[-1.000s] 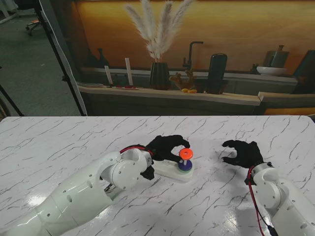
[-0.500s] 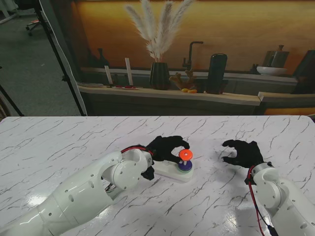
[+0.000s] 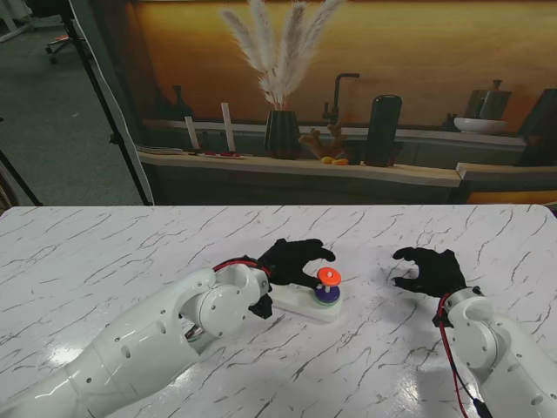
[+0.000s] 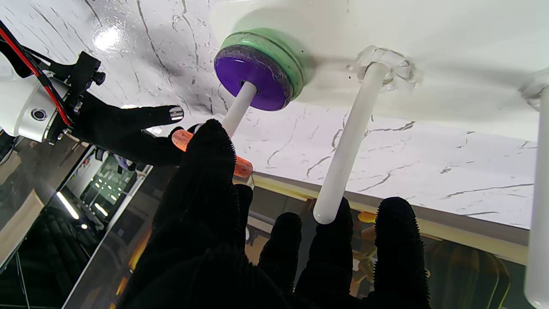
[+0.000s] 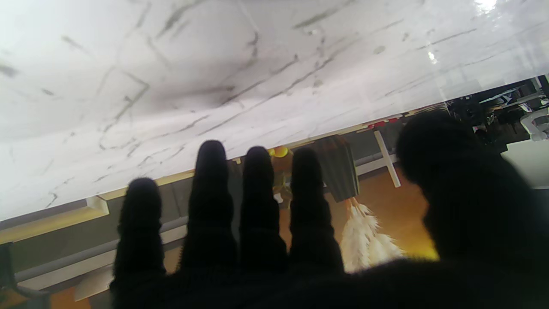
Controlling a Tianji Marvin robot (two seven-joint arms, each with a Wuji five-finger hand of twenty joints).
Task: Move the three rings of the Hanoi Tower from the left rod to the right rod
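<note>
Green ring [image 4: 281,50] and purple ring [image 4: 253,77] seated on right rod [image 4: 233,112]. Orange ring [image 3: 328,276] threaded near rod top, by left hand [image 3: 294,259] fingertips; grip unclear. Right hand [image 3: 428,270] open, empty, well apart. Judged: nearly finished.

left arm: reaching forward, forearm low over the surface | left hand [image 3: 294,259]: palm down, fingers apart, holding nothing | right arm: bent at the right | right hand [image 3: 429,271]: palm down, fingers loosely curled, holding nothing
</note>
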